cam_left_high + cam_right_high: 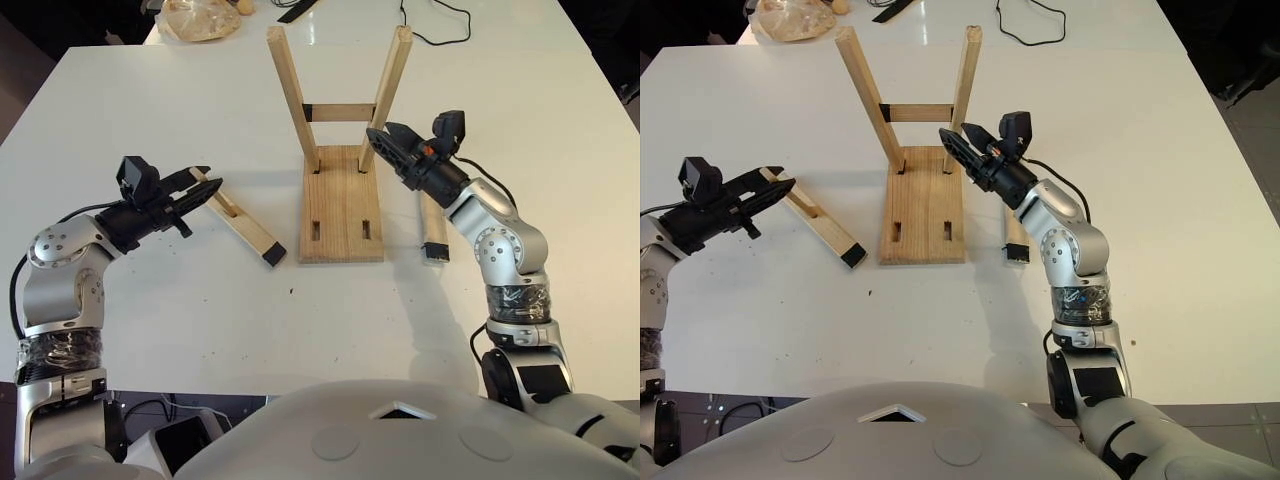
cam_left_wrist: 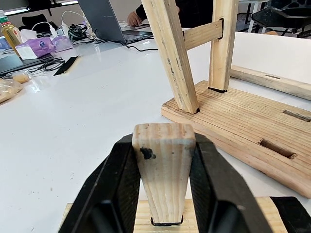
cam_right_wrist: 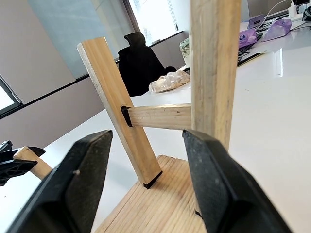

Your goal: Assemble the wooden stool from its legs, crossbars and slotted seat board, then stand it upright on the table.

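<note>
Pinching the end of a square wooden bar with my left tool [image 1: 197, 183], pads pressed flat on two opposite faces. It belongs to the loose leg [image 1: 245, 222] lying diagonally on the tabletop [image 1: 150, 300], on the left-edge side of the seat board [image 1: 340, 215]. In the wrist view the gripped bit seems to rise out of a black-lined mortise, so it may be a crossbar stub; can't say for sure. My right tool [image 1: 385, 140] is spread, holding nothing, fingers beside the right standing leg [image 1: 388, 95]. The board lies flat mid-tabletop, toward the far edge. That leg and the left standing leg [image 1: 293, 95] sit in its far slots, tied by a crossbar [image 1: 340, 112], and the frame stands roughly upright. Both near slots [image 1: 315, 231] are empty. A second loose leg [image 1: 434, 235] lies just beside the board on the right-edge side, under my right forearm. Everything is pale, unfinished softwood: straight square sticks, a slatted board with visible grain, black at the joints and leg ends. I expect light, stiff parts that won't crush and won't slip much on rubber pads. The weak point is probably joint fit, since the standing pair looks loose and could rack or pull out if pushed sideways. Best hold, I think: flat faces low near the slot for seating, mid-length for carrying.
</note>
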Motion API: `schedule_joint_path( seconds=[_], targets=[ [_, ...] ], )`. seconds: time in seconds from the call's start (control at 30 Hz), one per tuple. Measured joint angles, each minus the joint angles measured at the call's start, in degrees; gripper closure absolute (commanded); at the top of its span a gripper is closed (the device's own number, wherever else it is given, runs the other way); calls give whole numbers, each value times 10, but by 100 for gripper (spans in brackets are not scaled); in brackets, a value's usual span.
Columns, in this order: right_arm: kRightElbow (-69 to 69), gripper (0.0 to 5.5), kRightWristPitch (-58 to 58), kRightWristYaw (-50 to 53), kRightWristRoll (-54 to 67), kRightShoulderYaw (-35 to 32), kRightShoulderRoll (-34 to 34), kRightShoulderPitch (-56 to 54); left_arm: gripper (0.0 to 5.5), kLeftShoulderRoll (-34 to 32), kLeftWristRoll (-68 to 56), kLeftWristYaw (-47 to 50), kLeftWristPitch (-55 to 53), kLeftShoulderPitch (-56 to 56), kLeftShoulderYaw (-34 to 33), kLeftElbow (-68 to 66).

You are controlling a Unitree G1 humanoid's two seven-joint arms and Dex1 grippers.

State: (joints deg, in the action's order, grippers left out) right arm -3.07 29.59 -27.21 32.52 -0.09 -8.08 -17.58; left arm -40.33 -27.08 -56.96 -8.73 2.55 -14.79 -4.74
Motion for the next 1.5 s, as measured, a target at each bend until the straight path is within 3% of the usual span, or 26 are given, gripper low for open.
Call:
schedule_joint_path(
  seconds=[1.03, 1.13, 1.2, 1.5],
  targets=[
    [40, 285, -20, -1, -35, -1, 15, -6, 421, 4, 6, -2, 59, 98, 54, -153],
    [47, 285, -28, 1, -37, -9, 13, -7, 355, -4, 23, 14, 45, 98, 56, -154],
    [55, 285, -32, 5, -37, -24, 10, -8, 323, -5, 37, 31, 6, 57, 56, -156],
    [54, 285, -45, 16, -42, -22, 23, 31, 323, -7, 36, 83, -42, -74, -13, 17]
  ],
)
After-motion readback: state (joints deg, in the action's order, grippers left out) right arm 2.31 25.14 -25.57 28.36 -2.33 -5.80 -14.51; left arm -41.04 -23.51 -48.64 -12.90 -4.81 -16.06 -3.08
